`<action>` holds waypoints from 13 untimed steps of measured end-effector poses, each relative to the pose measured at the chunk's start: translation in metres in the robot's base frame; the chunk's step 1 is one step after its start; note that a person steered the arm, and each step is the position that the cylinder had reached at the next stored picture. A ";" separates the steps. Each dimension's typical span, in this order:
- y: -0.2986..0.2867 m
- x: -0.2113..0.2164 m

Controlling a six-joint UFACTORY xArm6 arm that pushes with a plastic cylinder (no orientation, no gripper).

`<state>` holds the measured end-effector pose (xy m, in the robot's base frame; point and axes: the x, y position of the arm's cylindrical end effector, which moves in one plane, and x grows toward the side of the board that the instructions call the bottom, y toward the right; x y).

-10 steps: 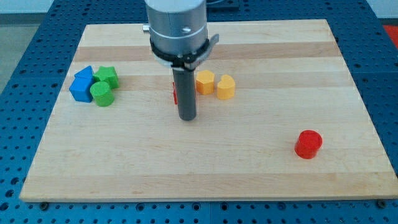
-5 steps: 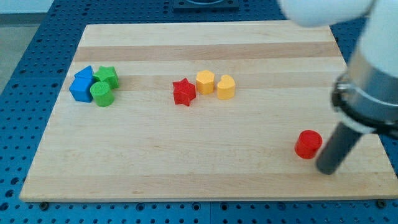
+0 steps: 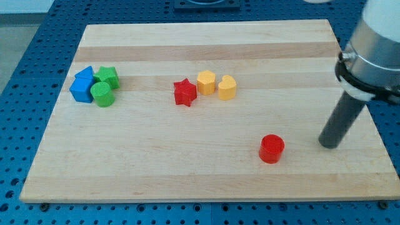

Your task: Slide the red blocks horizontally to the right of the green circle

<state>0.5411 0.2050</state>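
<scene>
The green circle (image 3: 102,94) lies at the board's left, touching a green star (image 3: 109,76). A red star (image 3: 185,92) lies near the board's middle, level with the green circle and well to its right. A red cylinder (image 3: 272,149) lies lower down, toward the view's bottom right. My tip (image 3: 329,145) rests on the board to the right of the red cylinder, a short gap away and not touching it.
Blue blocks (image 3: 82,85) sit against the green ones at the left. Two yellow-orange blocks (image 3: 206,82) (image 3: 227,87) lie just right of the red star. The wooden board (image 3: 206,175) rests on a blue perforated table.
The arm swept from the red star to the right side of the board. The red cylinder has slid left and slightly down; my tip now stands to its right.
</scene>
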 end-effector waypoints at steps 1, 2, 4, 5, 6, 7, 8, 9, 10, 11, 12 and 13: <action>-0.027 0.027; -0.078 0.034; -0.166 -0.043; -0.161 -0.044; -0.160 -0.051; -0.161 -0.062; -0.160 -0.061; -0.164 -0.039; -0.193 -0.050; -0.205 -0.074; -0.204 -0.067; -0.172 -0.052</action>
<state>0.4889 0.0333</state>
